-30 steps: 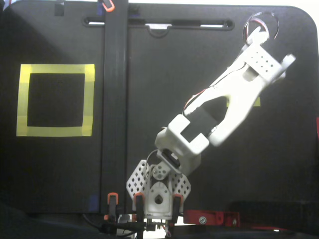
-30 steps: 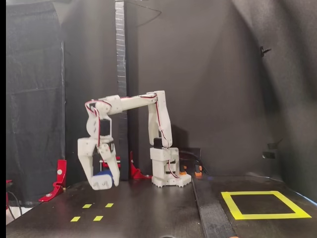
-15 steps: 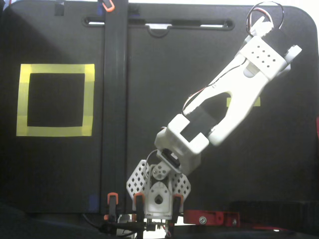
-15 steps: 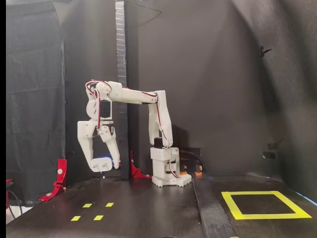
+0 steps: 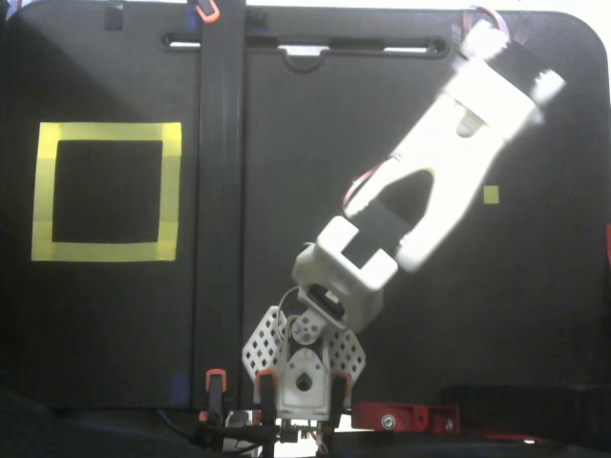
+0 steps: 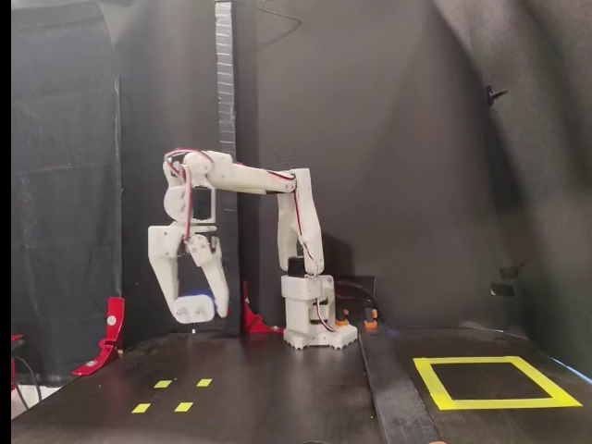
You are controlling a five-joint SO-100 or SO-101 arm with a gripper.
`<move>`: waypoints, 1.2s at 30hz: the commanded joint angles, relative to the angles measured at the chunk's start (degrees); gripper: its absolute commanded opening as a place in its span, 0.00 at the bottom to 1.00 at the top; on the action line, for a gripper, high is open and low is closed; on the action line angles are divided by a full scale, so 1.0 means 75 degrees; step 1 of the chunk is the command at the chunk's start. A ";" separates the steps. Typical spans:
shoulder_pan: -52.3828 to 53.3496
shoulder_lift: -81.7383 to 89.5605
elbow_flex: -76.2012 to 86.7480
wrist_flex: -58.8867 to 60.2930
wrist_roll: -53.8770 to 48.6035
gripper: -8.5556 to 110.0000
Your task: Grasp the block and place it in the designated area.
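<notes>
Top-down fixed view
Arm: the white arm (image 5: pixel 420 181) is seen stretched from its base at the bottom centre up to the upper right of the frame.
Gripper: it is hidden under the arm's upper end, so its state cannot be told here.
Block: it is not seen in this view.
Area: the yellow-bordered square (image 5: pixel 43 191) is laid at the left of the frame, on the far side of a dark strip (image 5: pixel 220 191) from the arm.
Tape square: one small yellow square (image 5: pixel 491 195) is seen at the right, just beside the arm's outline.

Side fixed view
Gripper: the gripper (image 6: pixel 197 310) is pointed downward at the left centre of the frame, held above the table (image 6: pixel 277 398).
Grip: the fingers are closed on the block (image 6: pixel 220 303), whose blue edge is seen at the right fingertip.
Block: it is held clear of the table, above and behind the four small tape squares (image 6: pixel 172 395) at the lower left.
Area: the square is laid at the lower right, well apart from the gripper.
</notes>
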 commanded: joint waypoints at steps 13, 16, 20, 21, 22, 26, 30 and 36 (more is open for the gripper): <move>-0.2754 -0.0012 -0.0293 -0.0246 0.3152 0.23; -0.3504 -0.0129 -0.0293 -0.0422 0.3984 0.23; -0.4477 -0.0305 -0.0293 -0.0633 0.4980 0.23; -0.4723 -0.0340 -0.0293 -0.0691 0.5215 0.23; -0.4957 -0.0375 -0.0293 -0.0750 0.5473 0.23; -0.5824 -0.0457 -0.0293 -0.0844 0.6281 0.23; -0.6656 -0.0480 -0.0293 -0.0785 0.7031 0.23; -0.7887 -0.0480 -0.0293 -0.0551 0.8086 0.23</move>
